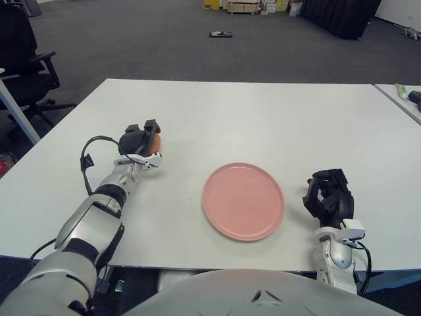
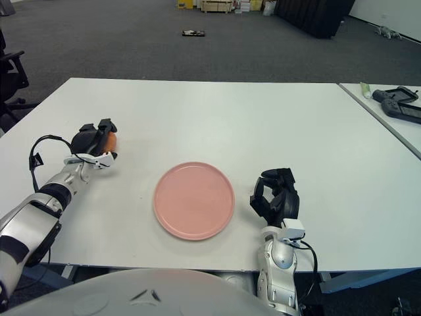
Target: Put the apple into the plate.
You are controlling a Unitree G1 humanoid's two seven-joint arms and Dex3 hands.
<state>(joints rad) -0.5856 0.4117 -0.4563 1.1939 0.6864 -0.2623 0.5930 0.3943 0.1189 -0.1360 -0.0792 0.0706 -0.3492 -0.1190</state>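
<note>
White counter (image 1: 263, 112): my left robot hand (image 1: 139, 139) curled around apple (image 1: 155, 140), left of pink plate (image 1: 243, 201); right robot hand (image 1: 327, 197) curled, idle.

A wide white rectangular desk (image 1: 263, 112) with a smooth matte top carries a round, flat pink plate (image 1: 243, 201), which lies near the front edge, roughly at the middle of the desk's width (nothing rests in it). The rest of the surface shows bare white, back to its far edge against the grey carpet.
</note>
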